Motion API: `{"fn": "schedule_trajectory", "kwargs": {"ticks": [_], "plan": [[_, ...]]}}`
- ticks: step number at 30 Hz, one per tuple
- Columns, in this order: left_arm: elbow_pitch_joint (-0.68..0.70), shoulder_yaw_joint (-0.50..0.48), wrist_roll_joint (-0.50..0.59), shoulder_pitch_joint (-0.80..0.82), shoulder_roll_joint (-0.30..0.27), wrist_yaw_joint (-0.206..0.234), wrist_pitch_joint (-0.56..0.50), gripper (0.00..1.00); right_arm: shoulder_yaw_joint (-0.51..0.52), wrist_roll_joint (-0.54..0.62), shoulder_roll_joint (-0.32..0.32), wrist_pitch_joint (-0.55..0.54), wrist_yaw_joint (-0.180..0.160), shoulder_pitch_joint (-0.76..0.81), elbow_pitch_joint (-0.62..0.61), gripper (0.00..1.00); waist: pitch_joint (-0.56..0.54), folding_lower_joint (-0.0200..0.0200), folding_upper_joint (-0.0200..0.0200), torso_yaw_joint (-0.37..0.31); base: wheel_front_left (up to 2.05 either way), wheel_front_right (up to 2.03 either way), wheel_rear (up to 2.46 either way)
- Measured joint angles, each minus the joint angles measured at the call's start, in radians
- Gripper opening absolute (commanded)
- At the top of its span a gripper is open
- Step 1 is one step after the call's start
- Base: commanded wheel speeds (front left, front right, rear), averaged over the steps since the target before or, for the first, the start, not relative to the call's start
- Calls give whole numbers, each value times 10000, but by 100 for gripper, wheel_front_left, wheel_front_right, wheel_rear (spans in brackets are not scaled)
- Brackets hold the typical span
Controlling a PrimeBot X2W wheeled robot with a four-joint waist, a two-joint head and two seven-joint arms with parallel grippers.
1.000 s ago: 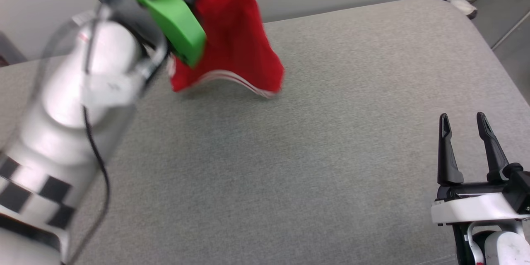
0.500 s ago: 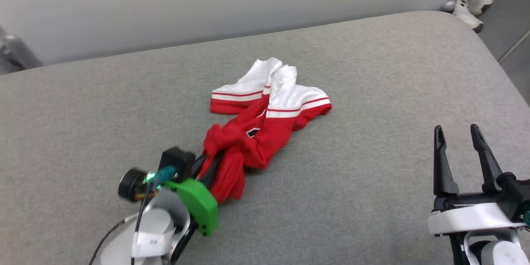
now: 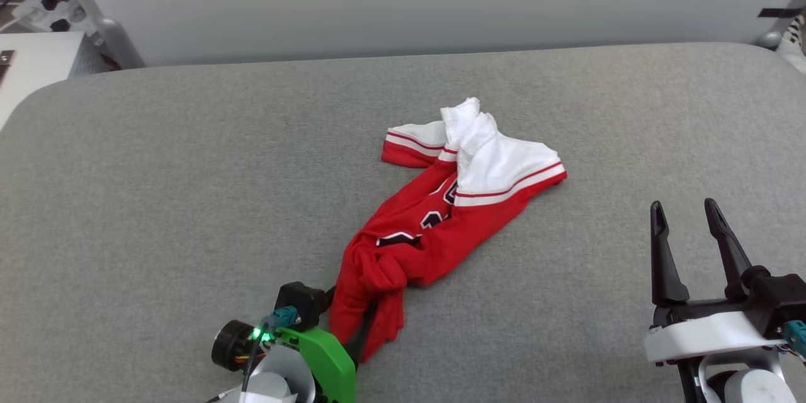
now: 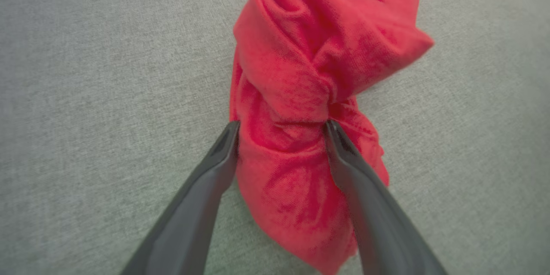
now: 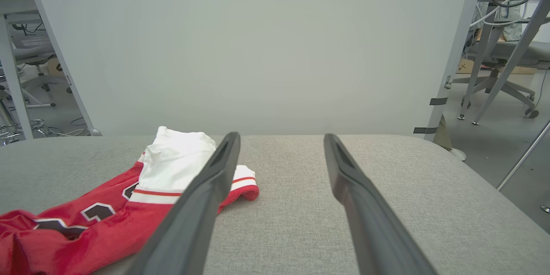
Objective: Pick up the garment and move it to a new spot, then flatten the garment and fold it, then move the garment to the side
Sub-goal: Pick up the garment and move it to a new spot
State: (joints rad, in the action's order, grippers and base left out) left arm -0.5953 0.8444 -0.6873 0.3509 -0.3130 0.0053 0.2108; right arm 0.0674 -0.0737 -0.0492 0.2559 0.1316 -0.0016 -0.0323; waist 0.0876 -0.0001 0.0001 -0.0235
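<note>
The red jersey (image 3: 434, 227) lies crumpled in a twisted strip on the grey padded table (image 3: 157, 201), white sleeves (image 3: 497, 157) farthest away. The left gripper (image 4: 280, 126) straddles its near bunched end, fingers spread wide, unclenched; the right gripper (image 3: 685, 211) rests open, well apart

Soft cloth garment (image 3: 434, 227) on matt, woven upholstery (image 3: 157, 201).

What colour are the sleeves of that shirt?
The sleeves are white with red-and-white striped trim; the jersey is red. Clearest in the head view.
</note>
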Motion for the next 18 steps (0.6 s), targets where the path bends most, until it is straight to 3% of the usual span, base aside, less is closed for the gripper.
{"fn": "schedule_trajectory", "kwargs": {"ticks": [8,18], "plan": [[917,-485,360,82,-15,69,416,100,180,196,0,0,0,88,50,100,-373,0,0,487,0,0,0],[4537,-2600,2178,-581,-435,435,453,100,288,270,0,-2,0,437,46,100,-775,0,0,873,0,0,0]]}}
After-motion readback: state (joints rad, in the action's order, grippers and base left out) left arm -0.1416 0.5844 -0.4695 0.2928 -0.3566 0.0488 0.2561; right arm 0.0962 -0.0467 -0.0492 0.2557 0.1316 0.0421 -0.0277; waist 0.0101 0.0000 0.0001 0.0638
